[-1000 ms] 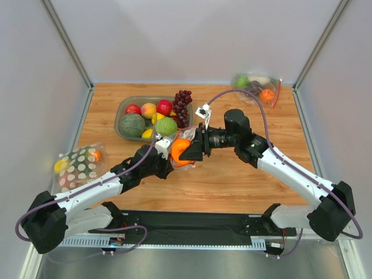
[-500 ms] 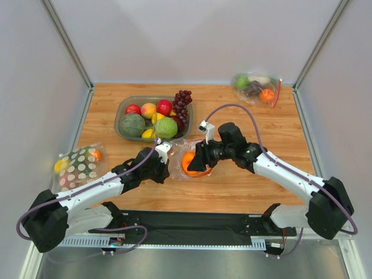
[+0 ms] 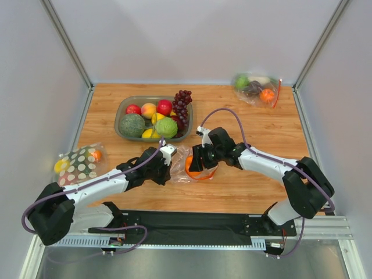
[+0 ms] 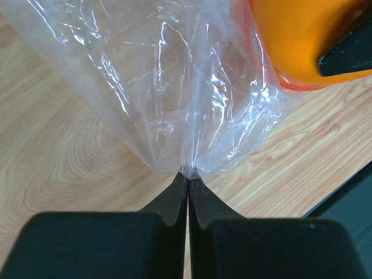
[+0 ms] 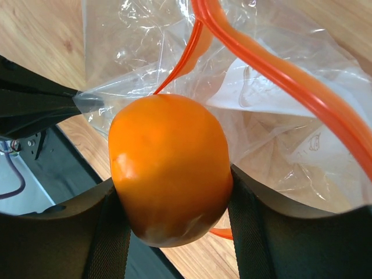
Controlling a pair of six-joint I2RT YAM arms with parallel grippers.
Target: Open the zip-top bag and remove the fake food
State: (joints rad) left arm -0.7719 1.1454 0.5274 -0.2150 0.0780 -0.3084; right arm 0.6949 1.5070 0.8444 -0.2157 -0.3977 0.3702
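1. The left tool (image 3: 170, 170) is clenched tight. Its own camera shows the two black fingers pressed together on a pinched corner of the clear bag (image 4: 174, 87), with the tool (image 4: 187, 177) right at the fold.
2. The right tool (image 3: 195, 162) is part open and grasps the orange (image 3: 188, 165). In its wrist view a finger presses on each side of the fruit (image 5: 168, 165), with the tool (image 5: 173, 192) around it.
3. The bag (image 3: 179, 174) lies near the middle of the bench (image 3: 261, 180), a little toward the near edge, between the two tools. The orange sits at its mouth.
4. The right wrist view shows the orange-red zip strip (image 5: 279, 75) parted into a loop, with the bag (image 5: 279, 145) open behind the fruit. It also shows the left tool's fingers (image 5: 35, 102) gripping a corner.
5. The left wrist view alone shows the film stretched up from the wood (image 4: 70, 163), with the orange (image 4: 296, 35) at the top right and a black fingertip (image 4: 349, 52) against it.
6. Only the overhead view takes in the rest:
   - a tray (image 3: 120, 108) of fruit toward the far left, with a grape bunch (image 3: 182, 103) and a light green fruit (image 3: 166, 126) at its right end
   - a polka-dot bag (image 3: 78, 164) at the left edge
   - a second clear bag (image 3: 256, 87) of fruit in the far right corner
7. There are faint printed marks on the bag in the right wrist view — too pale to read.
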